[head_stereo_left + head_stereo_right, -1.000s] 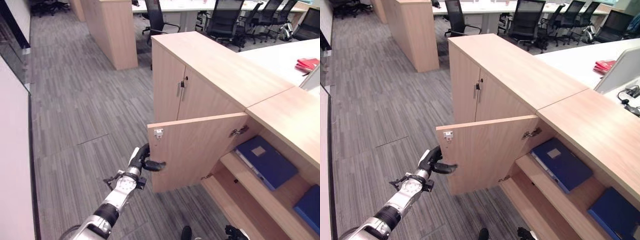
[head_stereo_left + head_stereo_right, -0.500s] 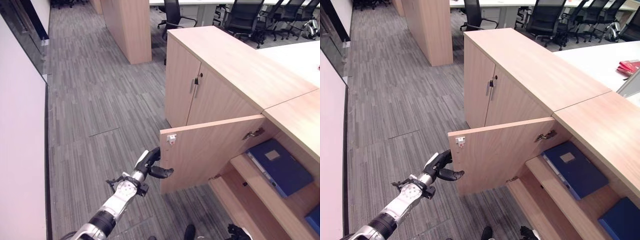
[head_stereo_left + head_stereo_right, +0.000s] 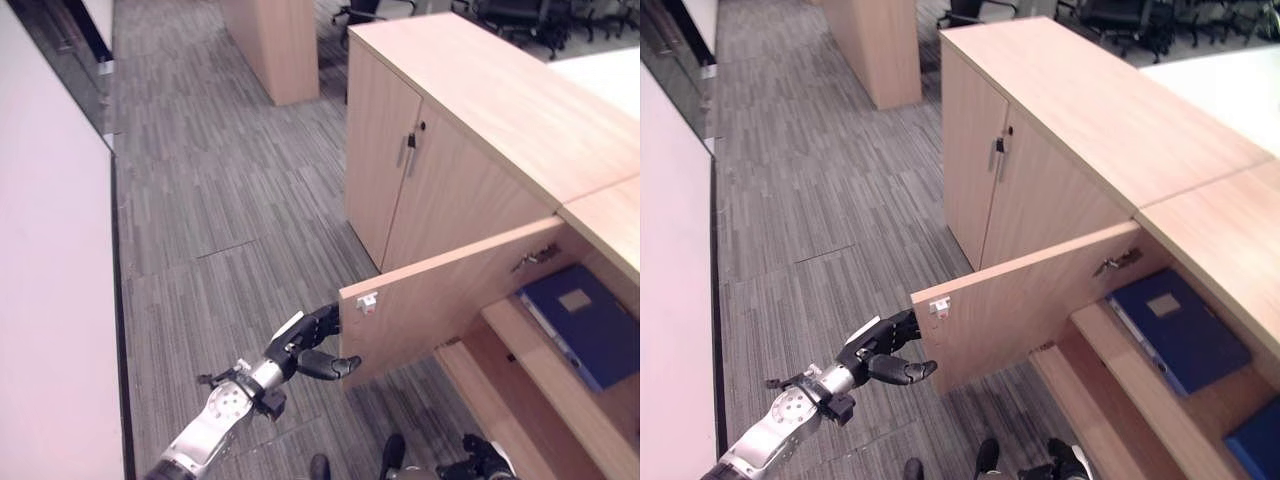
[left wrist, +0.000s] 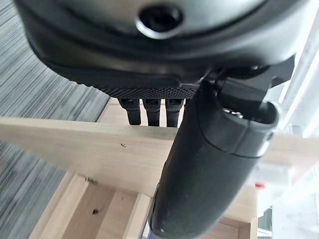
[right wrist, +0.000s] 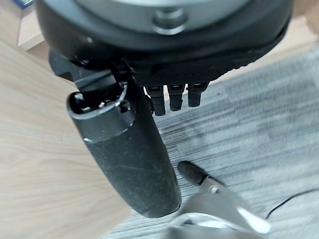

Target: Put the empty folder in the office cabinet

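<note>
While the left hand [image 3: 310, 345] stays at the door [image 3: 450, 305] edge, fingers relaxed, the door stands open, baring the folder [image 3: 580, 325] inside.

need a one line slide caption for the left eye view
Left hand at the free edge of the open cabinet door, with a blue folder already lying on the shelf inside.

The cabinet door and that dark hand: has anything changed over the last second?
The left hand has stayed at the free edge of the open cabinet door, thumb in front, fingers behind. The view has shifted, so the camera moved. The blue folder lies on its shelf as before.
</note>
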You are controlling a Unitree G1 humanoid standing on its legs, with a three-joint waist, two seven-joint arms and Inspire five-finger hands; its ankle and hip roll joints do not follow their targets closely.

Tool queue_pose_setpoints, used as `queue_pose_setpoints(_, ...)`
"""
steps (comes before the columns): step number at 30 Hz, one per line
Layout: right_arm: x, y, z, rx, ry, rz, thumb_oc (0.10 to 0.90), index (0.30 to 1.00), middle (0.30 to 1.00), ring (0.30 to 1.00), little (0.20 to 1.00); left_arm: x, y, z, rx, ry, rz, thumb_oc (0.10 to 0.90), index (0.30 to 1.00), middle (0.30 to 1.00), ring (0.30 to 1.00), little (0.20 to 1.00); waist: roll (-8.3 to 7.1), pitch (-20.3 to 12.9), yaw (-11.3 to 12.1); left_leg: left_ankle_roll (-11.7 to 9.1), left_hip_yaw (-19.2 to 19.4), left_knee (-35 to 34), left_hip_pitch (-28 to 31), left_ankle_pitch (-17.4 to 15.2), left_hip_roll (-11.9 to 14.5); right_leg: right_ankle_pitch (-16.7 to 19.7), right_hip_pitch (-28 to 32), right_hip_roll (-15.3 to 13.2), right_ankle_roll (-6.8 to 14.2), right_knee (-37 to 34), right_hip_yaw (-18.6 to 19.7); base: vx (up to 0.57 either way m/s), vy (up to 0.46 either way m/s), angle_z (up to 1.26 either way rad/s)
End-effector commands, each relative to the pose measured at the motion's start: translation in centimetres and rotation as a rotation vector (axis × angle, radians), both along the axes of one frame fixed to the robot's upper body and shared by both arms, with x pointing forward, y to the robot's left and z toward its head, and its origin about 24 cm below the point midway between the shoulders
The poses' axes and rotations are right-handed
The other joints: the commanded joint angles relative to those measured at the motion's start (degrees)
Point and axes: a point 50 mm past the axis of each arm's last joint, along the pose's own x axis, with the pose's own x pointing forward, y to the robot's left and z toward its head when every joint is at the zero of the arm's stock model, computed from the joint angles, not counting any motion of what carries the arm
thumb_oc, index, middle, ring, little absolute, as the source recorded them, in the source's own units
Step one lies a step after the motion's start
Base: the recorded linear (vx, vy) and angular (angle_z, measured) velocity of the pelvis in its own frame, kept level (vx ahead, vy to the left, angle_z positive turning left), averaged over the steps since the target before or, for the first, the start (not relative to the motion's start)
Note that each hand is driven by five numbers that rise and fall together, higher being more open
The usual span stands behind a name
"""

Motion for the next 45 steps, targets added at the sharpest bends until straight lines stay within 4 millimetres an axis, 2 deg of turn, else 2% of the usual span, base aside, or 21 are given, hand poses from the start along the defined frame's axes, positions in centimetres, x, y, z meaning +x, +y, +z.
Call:
queue_pose_setpoints(1,3.9,-1.5,2.6,-0.042,-0.160,-0.005,0.800,0.900,0.900,0.900,0.900,1.1,-3.3,5.7,-0.188,-0.247,-0.163,0.800,0.900,0.900,0.900,0.900,0.71,-0.16,-0.67,-4.63,2.92,-0.58,-1.17,-2.41,3.34,0.13,2.26,-7.25,5.03,4.33,-2.12,-0.26,-0.003,-0.81)
queue_pose_setpoints(3,5.0,-1.2,3.0,-0.047,-0.181,0.017,0.800,0.900,0.900,0.900,0.900,0.6,-2.4,5.4,-0.198,-0.229,-0.119,0.800,0.900,0.900,0.900,0.900,0.76,-0.03,1.11,-4.31,7.99,0.18,-2.02,-1.88,4.38,-3.45,4.21,-7.82,3.88,7.69,-7.98,-0.24,-0.025,-1.08)
queue_pose_setpoints(5,6.0,-0.1,3.1,-0.040,-0.189,0.059,0.800,0.900,0.900,0.900,0.900,0.1,-1.5,4.6,-0.200,-0.189,-0.062,0.800,0.900,0.900,0.900,0.900,0.21,-0.72,3.01,-4.44,11.75,0.23,-1.51,-2.13,5.06,-5.59,7.08,-8.43,4.46,9.67,-11.38,-0.15,-0.082,-1.19)
queue_pose_setpoints(7,6.1,0.4,2.9,-0.036,-0.183,0.084,0.800,0.900,0.900,0.900,0.900,-0.3,-0.7,4.2,-0.199,-0.182,-0.002,0.800,0.900,0.900,0.900,0.900,-0.59,-1.32,3.63,-4.63,15.08,0.98,-1.35,-1.24,5.81,-5.90,9.52,-7.75,4.29,6.88,-12.61,-0.20,-0.186,-0.89)
queue_pose_setpoints(9,5.7,0.7,2.6,-0.033,-0.166,0.091,0.800,0.900,0.900,0.900,0.900,-0.6,-0.4,3.9,-0.209,-0.168,0.035,0.800,0.900,0.900,0.900,0.900,-0.34,-2.10,3.45,-5.37,17.12,1.28,-1.39,-0.07,7.27,-5.75,10.68,-6.60,4.03,3.29,-11.50,-0.15,-0.258,-1.16)
queue_pose_setpoints(11,4.4,1.0,1.7,-0.034,-0.113,0.118,0.800,0.900,0.900,0.900,0.900,-1.1,-0.2,3.3,-0.239,-0.146,0.086,0.800,0.900,0.900,0.900,0.900,0.36,-2.98,1.54,-6.73,19.01,2.18,-0.37,0.83,9.47,-5.71,12.85,-4.39,3.87,-1.88,-8.91,-0.06,-0.238,-1.11)
queue_pose_setpoints(17,3.1,1.0,0.8,-0.042,-0.031,0.147,0.800,0.900,0.900,0.900,0.900,-1.4,-0.2,2.6,-0.279,-0.120,0.136,0.800,0.900,0.900,0.900,0.900,2.10,-3.06,-1.33,-9.49,22.42,7.71,0.99,1.25,14.31,-8.70,13.05,-1.43,2.21,-2.73,-3.65,-0.07,-0.186,-0.57)
queue_pose_setpoints(19,3.0,0.7,0.7,-0.043,-0.021,0.135,0.800,0.900,0.900,0.900,0.900,-1.4,-0.4,2.5,-0.296,-0.116,0.141,0.800,0.900,0.900,0.900,0.900,2.53,-2.78,-1.74,-10.07,21.00,10.06,0.99,0.78,15.24,-9.93,12.97,-0.56,1.50,-2.73,-1.88,-0.05,-0.169,-0.95)
queue_pose_setpoints(21,3.6,-0.2,1.1,-0.073,-0.021,0.134,0.800,0.900,0.900,0.900,0.900,-1.5,-0.6,2.5,-0.311,-0.117,0.155,0.800,0.900,0.900,0.900,0.900,2.72,-1.82,-0.84,-9.83,11.34,13.96,-1.52,2.16,13.27,-9.68,11.49,0.68,0.24,-2.73,1.31,-0.10,-0.177,-0.83)
queue_pose_setpoints(22,3.8,-0.3,1.3,-0.080,-0.024,0.144,0.800,0.900,0.900,0.900,0.900,-1.6,-0.7,2.4,-0.311,-0.116,0.162,0.800,0.900,0.900,0.900,0.900,2.37,-1.84,0.09,-9.26,5.35,14.19,-2.65,1.27,10.74,-9.26,10.68,0.71,0.03,-2.73,2.94,0.00,-0.166,-1.06)
queue_pose_setpoints(23,4.4,-0.2,1.6,-0.082,-0.041,0.161,0.800,0.900,0.900,0.900,0.900,-1.8,-0.7,2.2,-0.316,-0.112,0.179,0.800,0.900,0.900,0.900,0.900,1.91,-1.72,1.41,-8.09,-4.20,13.19,-2.68,-3.06,6.16,-8.97,9.96,0.86,-0.07,-2.73,6.15,0.01,-0.123,-1.41)
queue_pose_setpoints(24,4.4,-0.2,1.6,-0.081,-0.042,0.161,0.800,0.900,0.900,0.900,0.900,-1.8,-0.7,2.2,-0.316,-0.113,0.179,0.800,0.900,0.900,0.900,0.900,1.84,-1.82,1.39,-8.02,-4.19,13.06,-2.84,-2.82,6.05,-8.83,9.75,0.76,-0.06,-2.73,6.15,0.06,-0.107,-1.42)
queue_pose_setpoints(25,4.9,-0.1,1.8,-0.086,-0.050,0.176,0.800,0.900,0.900,0.900,0.900,-1.8,-0.6,2.2,-0.316,-0.119,0.189,0.800,0.900,0.900,0.900,0.900,2.06,-1.77,2.04,-7.71,-9.75,12.37,-1.98,-5.40,2.51,-8.45,9.35,1.37,-0.14,-2.73,8.96,0.02,-0.039,-1.53)
queue_pose_setpoints(26,4.9,-0.1,1.8,-0.086,-0.051,0.176,0.800,0.900,0.900,0.900,0.900,-1.8,-0.6,2.2,-0.316,-0.120,0.189,0.800,0.900,0.900,0.900,0.900,1.97,-1.86,2.04,-7.67,-9.73,12.22,-2.14,-5.12,2.40,-8.30,9.13,1.27,-0.13,-2.73,8.98,0.04,-0.052,-1.58)
queue_pose_setpoints(28,5.6,0.3,2.0,-0.091,-0.054,0.198,0.800,0.900,0.900,0.900,0.900,-1.9,-0.3,2.3,-0.318,-0.123,0.213,0.800,0.900,0.900,0.900,0.900,1.71,-2.19,3.16,-7.63,-14.69,11.92,-3.60,-5.18,-0.89,-7.14,8.25,2.15,0.10,-2.59,11.48,0.05,-0.020,-1.19)
queue_pose_setpoints(31,5.6,0.6,1.8,-0.079,-0.050,0.199,0.800,0.900,0.900,0.900,0.900,-1.8,-0.1,2.5,-0.321,-0.131,0.214,0.800,0.900,0.900,0.900,0.900,1.51,-2.19,3.59,-7.76,-14.57,11.02,-3.58,-4.62,-1.36,-6.78,8.34,2.48,0.49,-2.63,12.38,0.04,-0.015,-1.58)
queue_pose_setpoints(33,5.0,0.8,1.5,-0.069,-0.036,0.197,0.800,0.900,0.900,0.900,0.900,-1.9,-0.2,2.8,-0.328,-0.142,0.202,0.800,0.900,0.900,0.900,0.900,2.01,-2.71,3.16,-7.27,-12.29,8.62,-1.57,-4.35,-0.17,-7.02,8.75,2.83,0.73,-2.73,12.13,0.06,-0.003,-1.45)
queue_pose_setpoints(35,3.5,0.9,0.9,-0.050,-0.008,0.177,0.800,0.900,0.900,0.900,0.900,-1.6,-0.6,3.5,-0.347,-0.167,0.187,0.800,0.900,0.900,0.900,0.900,2.47,-3.85,1.54,-6.81,-9.50,5.73,1.17,-3.96,1.11,-7.25,9.89,2.72,0.91,-2.73,11.13,0.11,0.028,-1.48)
queue_pose_setpoints(36,3.5,0.9,0.9,-0.050,-0.008,0.177,0.800,0.900,0.900,0.900,0.900,-1.6,-0.6,3.5,-0.347,-0.166,0.187,0.800,0.900,0.900,0.900,0.900,2.48,-3.78,1.55,-6.81,-9.49,5.57,1.37,-3.90,1.12,-7.28,10.01,2.72,0.92,-2.73,11.14,0.11,0.020,-1.18)
queue_pose_setpoints(38,2.8,1.3,0.4,-0.027,0.008,0.146,0.800,0.900,0.900,0.900,0.900,-0.9,-1.2,4.2,-0.371,-0.189,0.175,0.800,0.900,0.900,0.900,0.900,2.12,-4.07,0.22,-6.38,-8.36,4.04,2.58,-3.89,1.00,-6.81,10.29,2.52,1.03,-2.73,10.57,0.05,0.027,-0.50)
queue_pose_setpoints(45,1.9,2.0,-0.2,0.000,0.037,0.119,0.800,0.900,0.900,0.900,0.900,0.3,-1.7,5.1,-0.347,-0.229,0.157,0.800,0.900,0.900,0.900,0.900,1.33,-4.38,-1.46,-5.50,-6.88,1.34,4.34,-3.89,0.51,-6.36,10.34,1.80,1.49,-1.97,10.67,0.04,0.041,-0.04)
